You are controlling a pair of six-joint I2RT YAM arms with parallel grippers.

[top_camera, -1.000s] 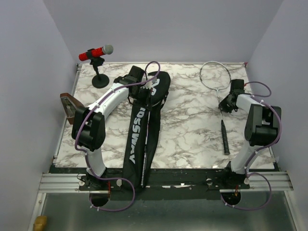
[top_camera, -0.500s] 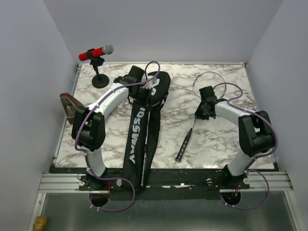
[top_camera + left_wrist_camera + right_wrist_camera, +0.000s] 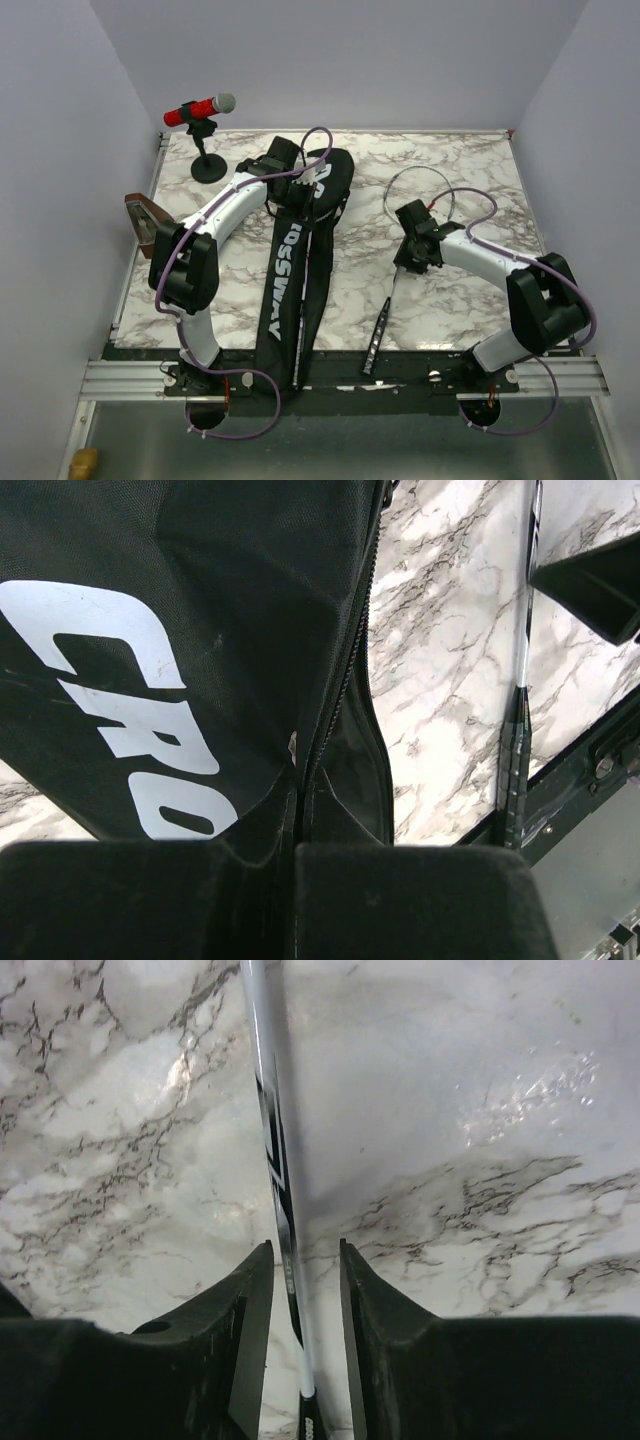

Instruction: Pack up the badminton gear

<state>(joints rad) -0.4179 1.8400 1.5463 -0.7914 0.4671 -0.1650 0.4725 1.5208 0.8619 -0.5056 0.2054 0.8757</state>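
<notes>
The black bag lettered "CROSSWAY" [image 3: 290,270] lies lengthwise left of the table's centre. My left gripper [image 3: 283,163] is shut on the bag's edge by the zip near its far end; the left wrist view shows the fabric [image 3: 150,600] pinched between my fingers [image 3: 400,900]. My right gripper [image 3: 410,258] is open around a racket's thin shaft [image 3: 272,1130], which runs between my fingers [image 3: 250,1300]. The racket's dark handle [image 3: 377,335] reaches the table's near edge, and its hoop points to the far side. The shaft also shows in the left wrist view [image 3: 522,660]. No shuttlecocks or tube are in view.
A red microphone [image 3: 200,108] on a black stand is at the far left corner. A brown wedge [image 3: 145,218] sits at the left edge. A metal rail [image 3: 340,375] runs along the near edge. Walls close in on both sides.
My right gripper has swept the racket from the right side toward the centre, turning its handle toward the near edge. My left gripper and the bag have not moved.
</notes>
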